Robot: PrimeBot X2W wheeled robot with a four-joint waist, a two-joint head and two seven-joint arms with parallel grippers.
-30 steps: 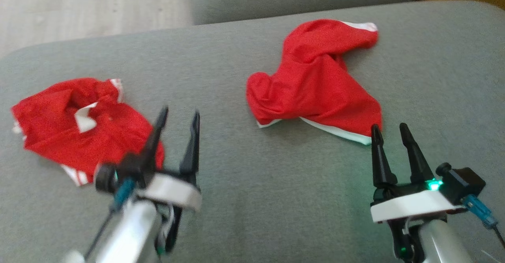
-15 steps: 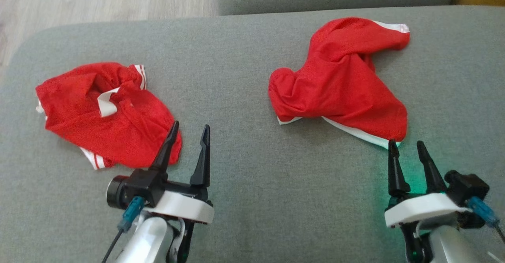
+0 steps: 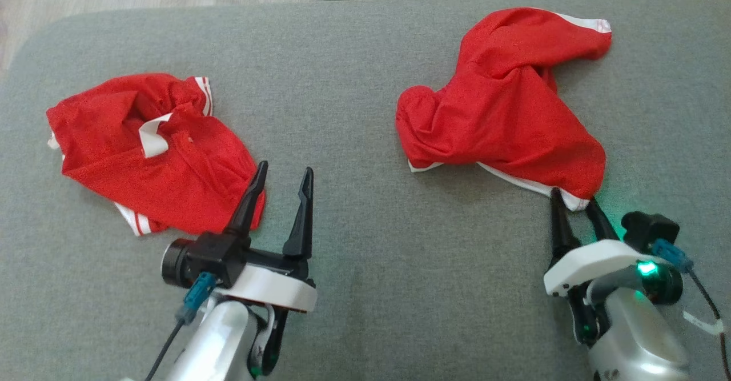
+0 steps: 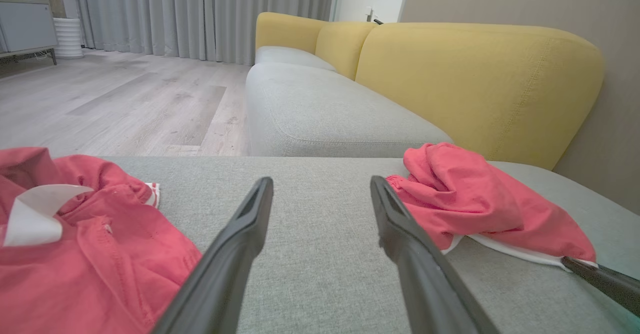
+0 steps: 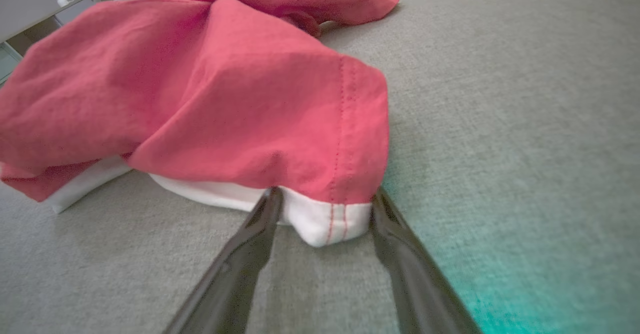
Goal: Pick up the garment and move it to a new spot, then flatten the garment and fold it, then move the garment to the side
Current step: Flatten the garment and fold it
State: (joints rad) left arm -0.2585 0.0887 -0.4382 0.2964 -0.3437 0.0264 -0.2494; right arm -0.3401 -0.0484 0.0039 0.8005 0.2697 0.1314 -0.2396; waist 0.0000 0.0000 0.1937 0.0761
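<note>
The garment [image 3: 502, 112] is a crumpled red piece with a white hem, lying at the right of the grey cushion [image 3: 365, 255]. It shows in the right wrist view [image 5: 200, 88] and the left wrist view [image 4: 475, 209] too. My right gripper [image 3: 573, 198] is at its near corner. The fingers straddle the white hem corner [image 5: 325, 219], still apart and touching its sides. My left gripper [image 3: 285, 168] hangs open over bare cushion [image 4: 321, 184] with nothing between its fingers, just right of a second red garment [image 3: 154, 152].
The second red garment [image 4: 75, 254], with white stripes and a white tag, lies crumpled at the left. Beyond the cushion stand another grey seat [image 4: 320, 108] and a yellow sofa back [image 4: 475, 73]. Wooden floor [image 4: 125, 98] lies past the far left edge.
The head camera has shifted. My right gripper has come down to the garment's near corner and its fingers have drawn in a little around the white hem. The left gripper stays open.
</note>
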